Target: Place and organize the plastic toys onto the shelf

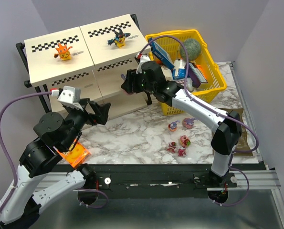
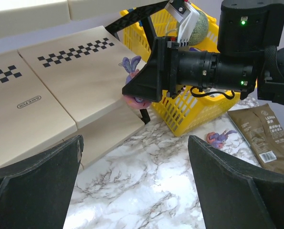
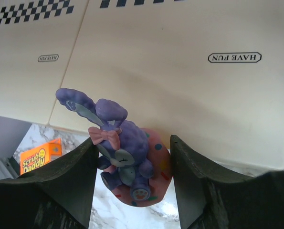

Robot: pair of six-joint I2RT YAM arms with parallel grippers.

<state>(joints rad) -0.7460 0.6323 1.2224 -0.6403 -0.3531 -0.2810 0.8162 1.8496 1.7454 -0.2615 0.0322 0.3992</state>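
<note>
Purple glossy plastic bunny-eared figurine [image 3: 125, 150], pink bow, backed by pink speckled egg shape: pinched between right gripper [image 3: 132, 143] jaws, ears leaning toward its left jaw. Held by the sides, probably so base stays free for set-down. Beige smooth-panelled shelf [image 3: 189, 95], checkered strips, lies just beyond and beneath jaw tips. Left gripper [image 2: 134, 143] jaws spread wide, nothing between them; white veined marble table [image 2: 146, 186] below. Small red-pink figurines [image 1: 179, 144] sit on marble, well back from right jaws, not yet shelved.

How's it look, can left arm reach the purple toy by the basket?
Probably yes: left gripper open, empty, bare marble up to the purple toy; right arm sits lower, at the shelf.
</note>
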